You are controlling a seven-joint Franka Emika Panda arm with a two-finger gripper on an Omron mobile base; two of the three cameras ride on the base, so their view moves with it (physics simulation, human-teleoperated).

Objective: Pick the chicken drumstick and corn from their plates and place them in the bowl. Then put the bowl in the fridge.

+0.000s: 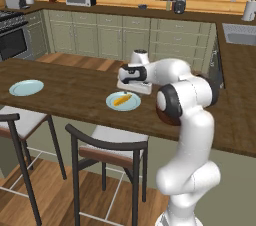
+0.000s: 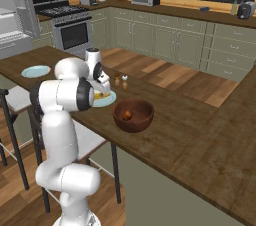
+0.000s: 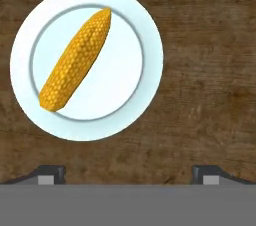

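Green-cabinet kitchen with wooden walls surrounds a long dark wood counter (image 1: 75, 82) where the arm works. On that counter, near its front edge, a pale-blue plate (image 3: 145, 70) carries the corn (image 3: 75, 60), which lies diagonally across the plate's middle in the hand view. The gripper (image 3: 127, 175) hangs above the counter just beside this plate, off to one side of it rather than over the cob; its jaws stand spread wide, the two dark tips far apart at the bottom of the hand view, with nothing between them. From the left base view the hand sits directly behind the plate. A second plate (image 1: 26, 88) lies bare farther along the counter, well apart from the first. In the right base view the dark wooden bowl (image 2: 133, 115) stands on the counter near the corn's plate, on the side away from the bare one, and the chicken drumstick (image 2: 128, 115) shows as a small reddish-brown lump inside it. Two small shakers (image 2: 121, 80) stand behind the bowl. The fridge (image 2: 15, 15) stands at the far left of the right base view.
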